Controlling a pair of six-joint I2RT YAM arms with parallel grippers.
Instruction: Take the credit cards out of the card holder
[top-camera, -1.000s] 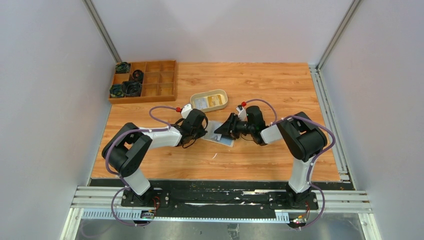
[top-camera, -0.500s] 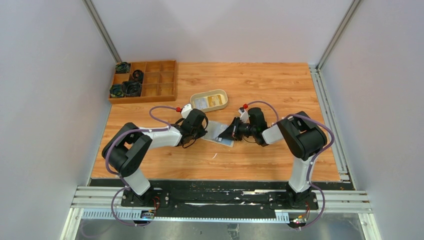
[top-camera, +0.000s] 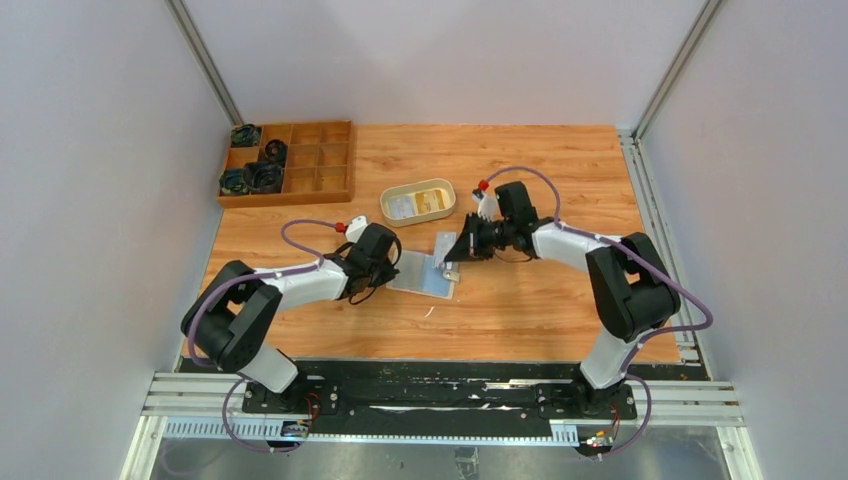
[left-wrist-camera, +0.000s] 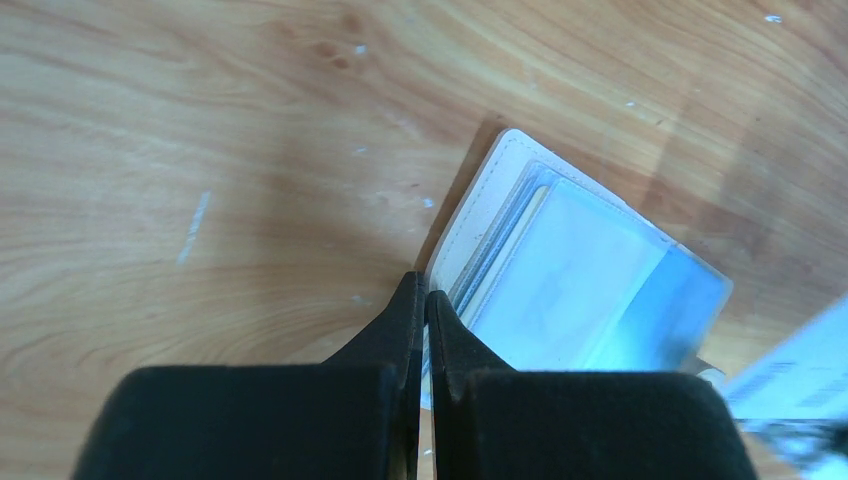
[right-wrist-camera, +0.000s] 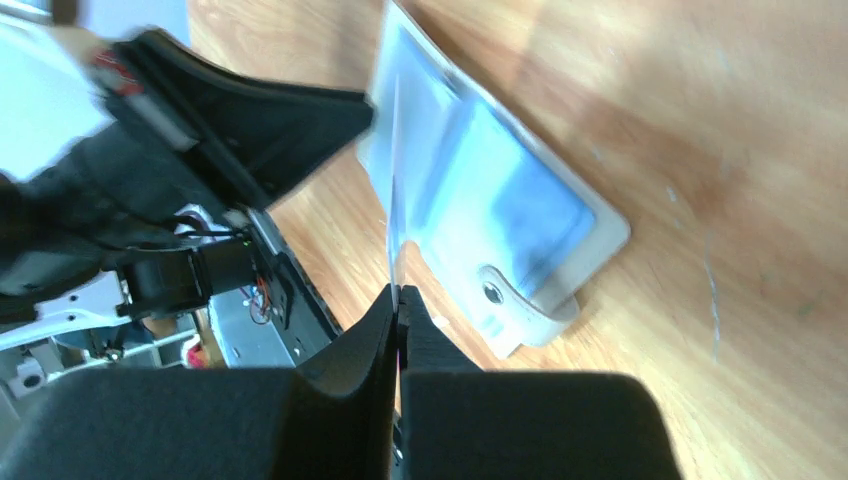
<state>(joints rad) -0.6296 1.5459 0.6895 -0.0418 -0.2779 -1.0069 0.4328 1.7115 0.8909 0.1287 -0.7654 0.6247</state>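
The card holder (top-camera: 424, 276) lies open on the table, cream-edged and pale blue inside; its snap tab (right-wrist-camera: 497, 296) points toward the right arm. My left gripper (top-camera: 392, 268) is shut on the holder's left edge (left-wrist-camera: 455, 235), holding it down. My right gripper (top-camera: 456, 252) is shut on a thin whitish credit card (top-camera: 446, 243), held just above the holder's right side. In the right wrist view the card (right-wrist-camera: 393, 190) shows edge-on, clear of the holder (right-wrist-camera: 500, 190). It shows blurred at the lower right of the left wrist view (left-wrist-camera: 795, 375).
An oval beige tray (top-camera: 392, 193) behind the holder contains a pale-blue card (top-camera: 402, 206) and a yellow one (top-camera: 434, 201). A wooden compartment box (top-camera: 300, 160) with dark parts stands at the back left. Grey walls and rails bound the table.
My right gripper has pulled a card out of the holder and lifted it back and up. My left gripper has drawn the holder a little to the left and toward the front.
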